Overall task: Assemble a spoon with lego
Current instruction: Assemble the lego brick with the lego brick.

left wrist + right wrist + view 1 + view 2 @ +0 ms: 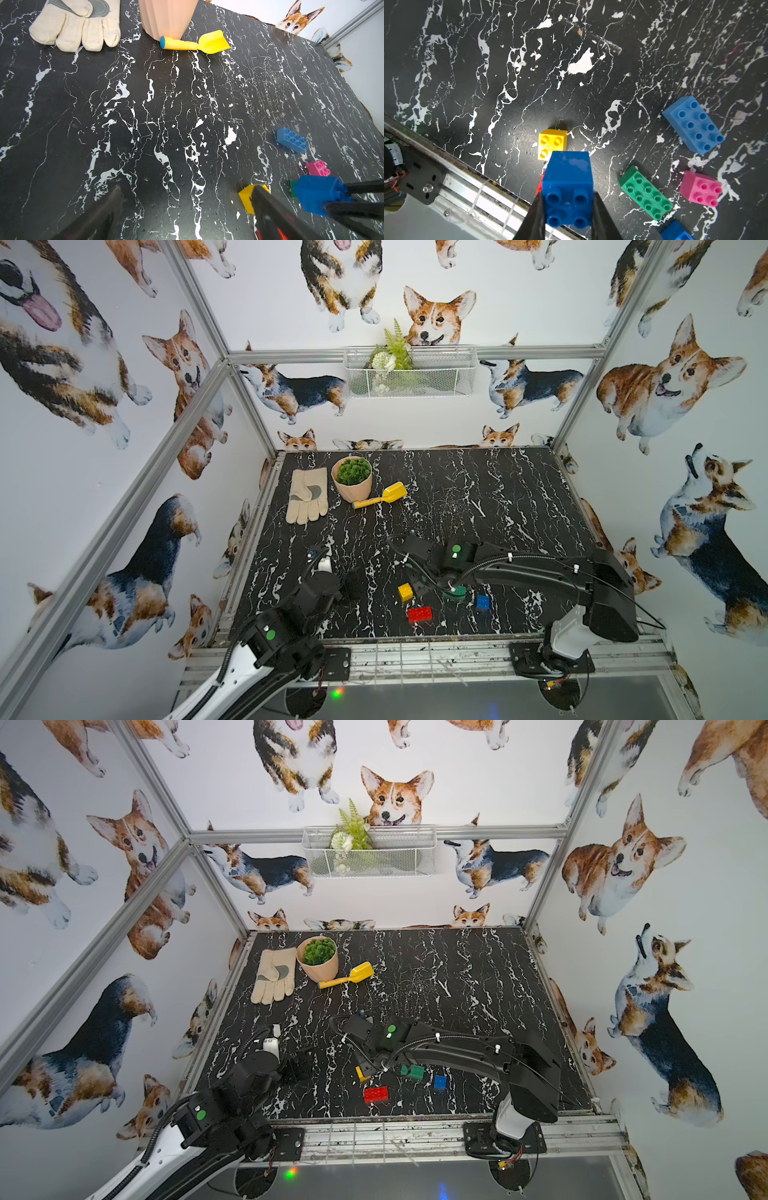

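My right gripper (568, 199) is shut on a dark blue lego brick (568, 187), studs facing the camera, held just above a yellow brick (550, 141) on the table. Loose beside it lie a green brick (644, 195), a pink brick (699, 189), a light blue brick (693, 124) and another dark blue brick (482, 602). A red brick (419, 614) lies near the front edge. My left gripper (187, 193) stands open over bare table, left of the yellow brick (246, 195). No assembled spoon is in view.
At the back left of the black marble table (478, 497) lie a cream glove (307, 495), a pink plant pot (352, 477) and a yellow toy shovel (382, 495). A wire basket (409, 373) hangs on the back wall. An aluminium rail (415, 655) runs along the front edge.
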`<action>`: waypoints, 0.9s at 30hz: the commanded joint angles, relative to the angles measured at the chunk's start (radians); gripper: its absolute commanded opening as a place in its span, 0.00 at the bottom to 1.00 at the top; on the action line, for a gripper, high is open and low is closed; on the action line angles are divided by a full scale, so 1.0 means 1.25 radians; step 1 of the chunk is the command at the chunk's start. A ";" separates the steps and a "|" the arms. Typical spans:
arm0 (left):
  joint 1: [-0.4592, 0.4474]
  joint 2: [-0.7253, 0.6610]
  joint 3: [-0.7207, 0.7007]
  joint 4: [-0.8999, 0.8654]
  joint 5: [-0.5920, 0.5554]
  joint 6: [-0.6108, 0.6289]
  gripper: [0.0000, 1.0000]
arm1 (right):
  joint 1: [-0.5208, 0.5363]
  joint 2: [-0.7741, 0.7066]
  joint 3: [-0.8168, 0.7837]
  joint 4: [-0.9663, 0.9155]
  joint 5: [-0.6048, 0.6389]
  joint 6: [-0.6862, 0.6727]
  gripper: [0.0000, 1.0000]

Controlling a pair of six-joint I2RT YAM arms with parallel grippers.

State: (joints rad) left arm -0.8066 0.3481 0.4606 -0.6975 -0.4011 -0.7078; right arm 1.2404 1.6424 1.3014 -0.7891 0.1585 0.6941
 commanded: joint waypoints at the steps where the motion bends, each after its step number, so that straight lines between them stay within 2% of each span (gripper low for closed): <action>1: -0.006 -0.005 0.000 -0.017 -0.020 -0.011 1.00 | 0.016 0.024 0.020 -0.012 0.025 0.051 0.05; 27: -0.046 -0.033 0.001 -0.038 -0.048 -0.025 1.00 | 0.035 0.113 0.043 0.021 0.021 0.077 0.03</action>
State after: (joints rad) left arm -0.8581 0.3103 0.4599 -0.7303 -0.4370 -0.7189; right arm 1.2827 1.7748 1.3495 -0.7704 0.1719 0.7650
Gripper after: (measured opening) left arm 0.999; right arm 0.304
